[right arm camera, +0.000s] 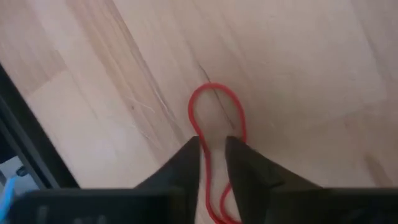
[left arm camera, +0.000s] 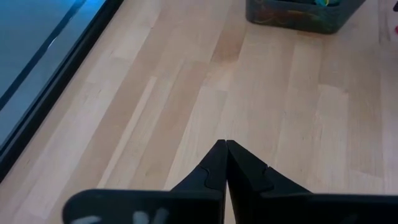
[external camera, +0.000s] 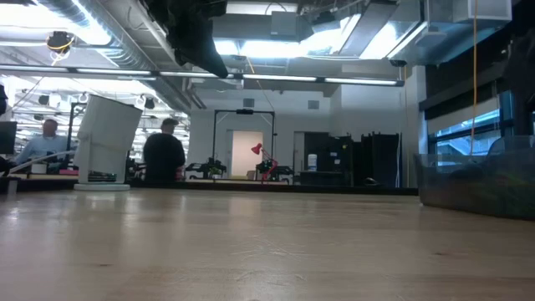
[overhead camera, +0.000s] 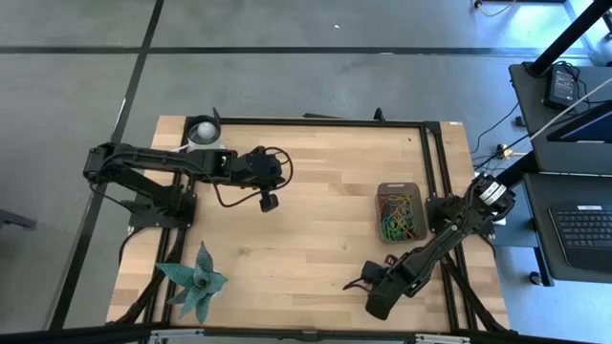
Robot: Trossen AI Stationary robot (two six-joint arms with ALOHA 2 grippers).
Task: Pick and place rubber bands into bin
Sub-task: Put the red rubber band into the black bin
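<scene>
A light wooden table [overhead camera: 316, 205] of butcher-block planks is seen, framed by black rails along its edges. Near the right edge, about midway along it, the dark grey bin [overhead camera: 399, 212] is set on the wood, with a heap of rubber bands [overhead camera: 397, 216] in green, yellow, orange and red held inside it. Close to the near edge, towards the right corner, a single red rubber band [right arm camera: 216, 134] is laid flat on the planks as a long loop. At the far left corner a white round cup [overhead camera: 202, 132] is stood. At the near left corner a teal spiky plant [overhead camera: 194, 281] is placed.
</scene>
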